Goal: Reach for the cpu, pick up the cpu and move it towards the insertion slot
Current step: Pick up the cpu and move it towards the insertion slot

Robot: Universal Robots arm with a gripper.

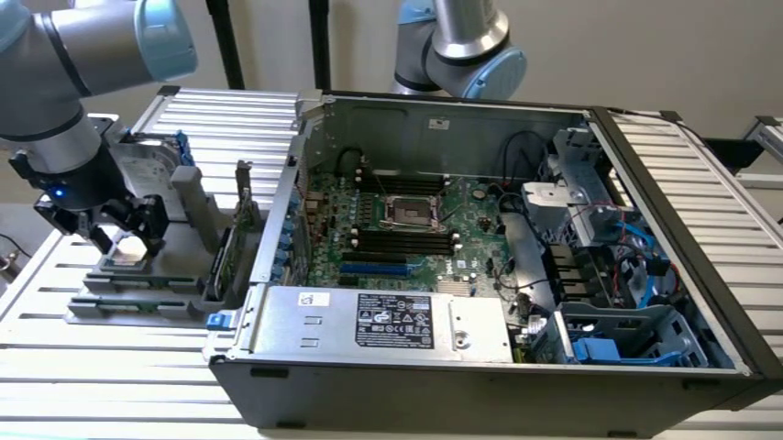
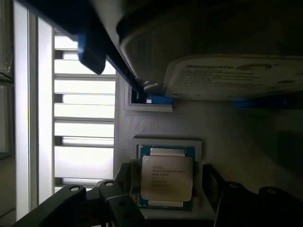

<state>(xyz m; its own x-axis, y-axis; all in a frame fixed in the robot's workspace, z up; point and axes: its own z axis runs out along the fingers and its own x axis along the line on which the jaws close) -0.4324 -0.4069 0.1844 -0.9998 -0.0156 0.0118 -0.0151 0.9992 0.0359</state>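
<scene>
Straddling the cpu [image 2: 166, 177] with jaws spread wide, the gripper [image 1: 123, 240] hovers over the grey holder [image 1: 135, 291] beside the computer case [image 1: 490, 367], grip not yet taken.

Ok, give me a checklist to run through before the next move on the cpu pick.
1. Tool open: ok.
2. Fingers on either side of the cpu: ok.
3. Cpu lying flat in its grey holder, not yet lifted: ok.
4. Fingers touching the cpu: no.
5. Insertion slot on the motherboard uncovered: ok.
6. Pins inside the slot undamaged: cannot tell.
</scene>
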